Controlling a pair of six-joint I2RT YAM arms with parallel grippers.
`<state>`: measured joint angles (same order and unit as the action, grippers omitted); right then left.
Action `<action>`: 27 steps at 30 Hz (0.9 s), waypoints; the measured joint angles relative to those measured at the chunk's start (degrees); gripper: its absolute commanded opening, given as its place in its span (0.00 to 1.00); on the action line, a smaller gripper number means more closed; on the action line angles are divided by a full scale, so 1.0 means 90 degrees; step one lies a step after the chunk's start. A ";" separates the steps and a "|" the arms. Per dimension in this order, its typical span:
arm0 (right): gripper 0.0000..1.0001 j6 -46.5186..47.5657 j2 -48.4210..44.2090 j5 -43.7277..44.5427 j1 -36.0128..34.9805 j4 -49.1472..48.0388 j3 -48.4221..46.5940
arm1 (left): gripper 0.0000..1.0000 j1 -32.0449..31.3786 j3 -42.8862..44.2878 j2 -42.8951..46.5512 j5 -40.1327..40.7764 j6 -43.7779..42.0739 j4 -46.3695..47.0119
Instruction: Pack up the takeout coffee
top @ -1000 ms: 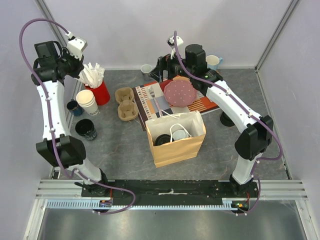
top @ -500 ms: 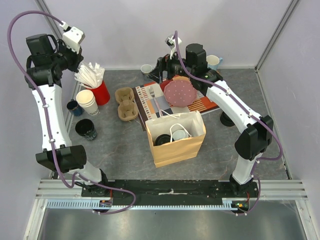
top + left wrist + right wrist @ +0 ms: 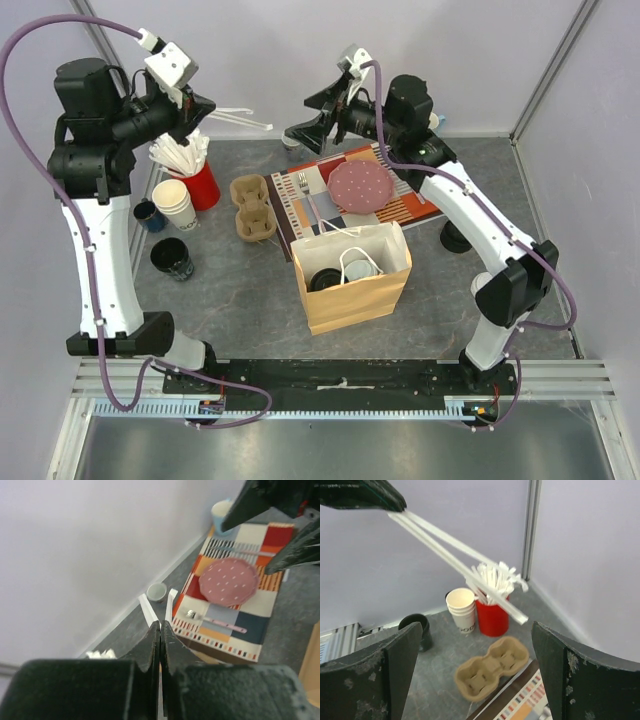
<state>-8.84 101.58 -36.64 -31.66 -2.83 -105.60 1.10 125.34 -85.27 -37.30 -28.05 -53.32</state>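
The takeout coffee stands inside the brown paper bag (image 3: 345,300): a black-lidded cup (image 3: 325,280) beside a white-lidded cup (image 3: 360,267). My left gripper (image 3: 197,106) (image 3: 160,625) is raised high at the back left, shut on two white wrapped straws (image 3: 240,118) (image 3: 147,608) (image 3: 455,555) that stick out to the right. My right gripper (image 3: 303,118) (image 3: 475,630) hangs open in the air above the mat's far left corner, facing the straws, with nothing between its fingers (image 3: 370,670).
A red cup of straws (image 3: 197,180) (image 3: 492,615), stacked paper cups (image 3: 176,205) (image 3: 461,609), black cups (image 3: 172,258), a blue mug (image 3: 148,215) and a cardboard cup carrier (image 3: 252,207) (image 3: 492,672) are at the left. A striped mat (image 3: 400,205) bears a pink plate (image 3: 358,185) and fork (image 3: 308,195).
My left arm rose from the red cup and swung right, drawing two straws out with it. My right gripper rose higher above the mat and turned toward the left.
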 measured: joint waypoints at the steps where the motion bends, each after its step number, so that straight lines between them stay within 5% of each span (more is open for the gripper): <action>1: 0.97 0.0114 -0.0044 -0.0007 -0.0002 0.0005 -0.0109 | 0.02 -0.0022 0.0104 0.0012 -0.0153 0.0070 -0.0032; 11: 0.98 0.1545 -0.0641 -0.0075 -0.0301 0.0425 -0.0605 | 0.02 -0.0741 0.0403 0.0029 -0.0648 0.0903 -0.0061; 22: 0.98 0.3041 0.0126 0.0525 -0.1168 0.1787 -0.1746 | 0.02 -0.1180 0.0401 0.0029 -0.0770 0.1328 -0.0061; 25: 0.86 0.3053 0.0498 0.0976 -0.1222 0.1928 -0.1936 | 0.02 -0.1180 0.0381 0.0039 -0.0886 0.1345 -0.0061; 27: 0.60 0.3028 0.0685 0.1229 -0.1219 0.1994 -0.1955 | 0.02 -0.1180 0.0340 0.0061 -0.0959 0.1358 -0.0066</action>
<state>18.41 107.74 -25.58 -42.63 15.11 -123.20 -9.52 128.40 -84.73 -45.93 -15.84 -53.91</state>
